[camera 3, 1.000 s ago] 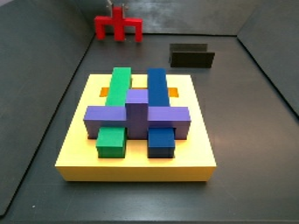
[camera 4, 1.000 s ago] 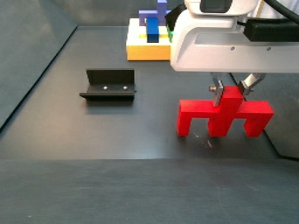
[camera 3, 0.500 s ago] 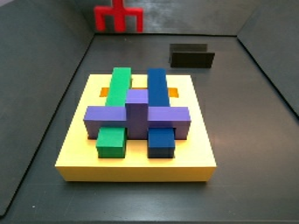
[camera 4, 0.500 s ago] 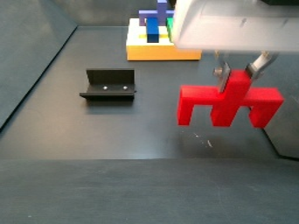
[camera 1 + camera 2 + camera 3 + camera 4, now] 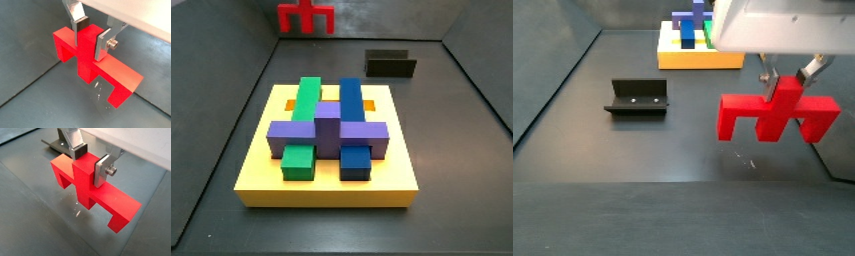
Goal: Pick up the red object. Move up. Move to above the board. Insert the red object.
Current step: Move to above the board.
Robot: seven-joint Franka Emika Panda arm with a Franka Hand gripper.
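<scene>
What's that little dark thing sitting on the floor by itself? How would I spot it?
Start at the big yellow board stacked with coloured blocks. Beyond its far corner stands the fixture, a small dark L-shaped bracket. Unlike the red object held in the end effector, it stands on the floor, colourless.

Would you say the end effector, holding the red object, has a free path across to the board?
Probably yes: the end effector holds the red object clear of the floor, and only the fixture, off to one side, stands before the board.
</scene>
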